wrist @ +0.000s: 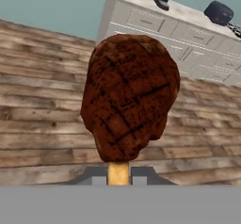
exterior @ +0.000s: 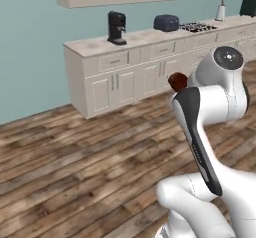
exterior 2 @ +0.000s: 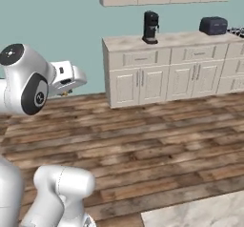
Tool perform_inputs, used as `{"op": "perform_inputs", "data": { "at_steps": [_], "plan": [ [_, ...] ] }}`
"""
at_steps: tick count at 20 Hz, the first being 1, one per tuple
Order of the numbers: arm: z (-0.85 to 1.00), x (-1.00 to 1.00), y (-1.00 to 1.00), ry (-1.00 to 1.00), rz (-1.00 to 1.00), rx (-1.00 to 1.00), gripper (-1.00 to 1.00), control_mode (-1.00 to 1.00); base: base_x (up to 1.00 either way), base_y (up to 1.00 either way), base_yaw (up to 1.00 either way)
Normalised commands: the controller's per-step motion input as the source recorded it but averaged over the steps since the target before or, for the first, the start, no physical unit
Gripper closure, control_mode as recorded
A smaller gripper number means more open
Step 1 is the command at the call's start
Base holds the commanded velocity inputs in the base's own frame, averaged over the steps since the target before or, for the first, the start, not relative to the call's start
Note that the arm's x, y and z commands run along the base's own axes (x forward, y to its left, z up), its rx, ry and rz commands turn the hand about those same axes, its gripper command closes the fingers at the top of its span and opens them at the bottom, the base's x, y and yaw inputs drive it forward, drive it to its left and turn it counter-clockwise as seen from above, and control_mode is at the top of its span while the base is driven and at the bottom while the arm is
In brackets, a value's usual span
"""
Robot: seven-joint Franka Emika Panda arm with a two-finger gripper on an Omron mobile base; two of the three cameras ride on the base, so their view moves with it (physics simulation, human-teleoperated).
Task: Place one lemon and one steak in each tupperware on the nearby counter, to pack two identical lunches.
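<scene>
The end effector (wrist: 118, 173) is clenched on the dark steak (wrist: 129, 96), carrying it high over the wood floor (exterior: 75, 157), well apart from the far table (exterior: 100, 44), apparently so the base can drive it to a tupperware.

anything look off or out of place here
Nothing spilled or damaged. The one unusual sight is the steak, a dark brown-red grilled cut, held up in the air by the shut gripper over the wooden floor, well away from the counter with the coffee machine and toaster.
</scene>
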Motion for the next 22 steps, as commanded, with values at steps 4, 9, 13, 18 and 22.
{"op": "perform_inputs", "data": {
  "at_steps": [4, 9, 13, 18, 22],
  "plan": [
    [0.0, 0.0, 0.0, 0.0, 0.0, 0.0, 1.0, 1.0, 0.56, 0.38, -0.36],
    [0.0, 0.0, 0.0, 0.0, 0.0, 0.0, 1.0, 1.0, 0.56, 0.37, -0.37],
    [0.0, 0.0, 0.0, 0.0, 0.0, 0.0, 1.0, 1.0, 0.49, 0.19, -0.43],
    [0.0, 0.0, 0.0, 0.0, 0.0, 0.0, 1.0, 1.0, 0.43, 0.17, -0.48],
    [0.0, 0.0, 0.0, 0.0, 0.0, 0.0, 1.0, 1.0, 0.25, 0.13, -0.53]
  ]
}}
